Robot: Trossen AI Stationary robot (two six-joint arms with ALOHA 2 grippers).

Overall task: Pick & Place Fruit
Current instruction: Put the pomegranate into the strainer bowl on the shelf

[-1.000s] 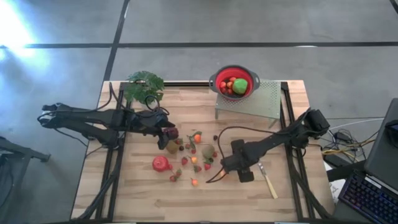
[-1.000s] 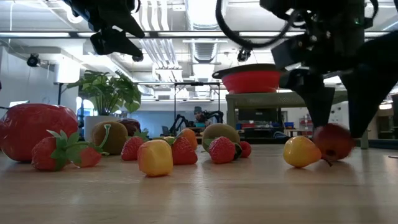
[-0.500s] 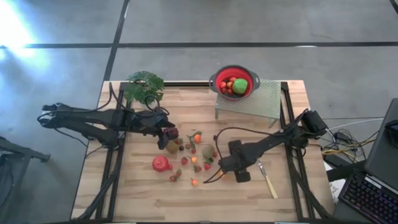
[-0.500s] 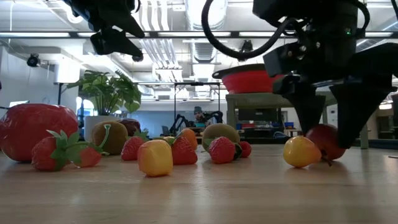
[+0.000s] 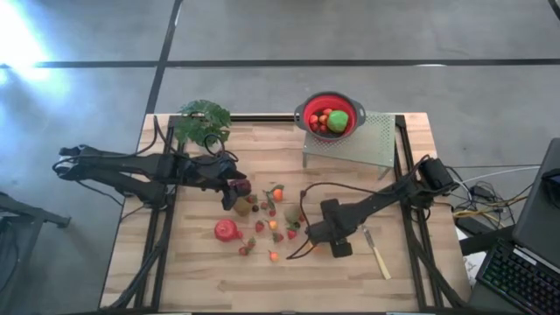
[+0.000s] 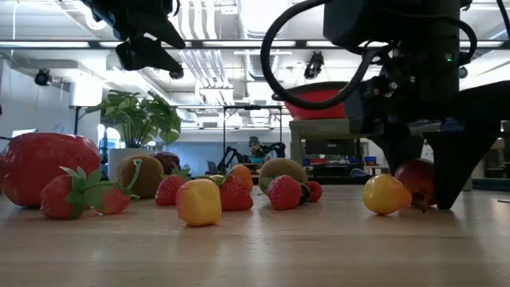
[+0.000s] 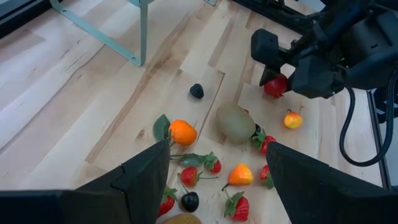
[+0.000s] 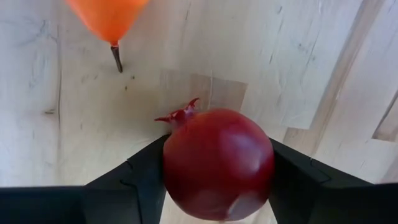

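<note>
Several small toy fruits lie scattered mid-table. A dark red fruit [image 8: 217, 165] with a small crown rests on the wood at the right of the scatter [image 6: 416, 182], and my right gripper [image 8: 217, 186] stands over it, pointing down, shut on it. A yellow-orange fruit [image 6: 385, 194] lies just beside it. My left gripper [image 7: 217, 180] hovers open and empty above the left of the scatter [image 5: 238, 186]. A red colander [image 5: 330, 114] holding fruit sits on a perforated stand [image 5: 367, 144] at the far right. My right gripper pinches the dark red fruit between its two fingers [image 8: 146, 180], one on each of its opposite sides [image 8: 171, 168] at its widest. The fingers come from above, pointing down. The fruit sits on the table with its crown [image 8: 183, 113] pointing sideways.
A large red fruit [image 5: 226, 230] lies at the near left of the scatter. A pale-handled knife [image 5: 377, 252] lies right of my right gripper. A leafy potted plant [image 5: 203, 121] stands at the far left. Bare wood shows along the near edge.
My right gripper has sunk toward the table over the dark red fruit, and its fingers have drawn in on the fruit's sides. The fruit stays on the wood.
</note>
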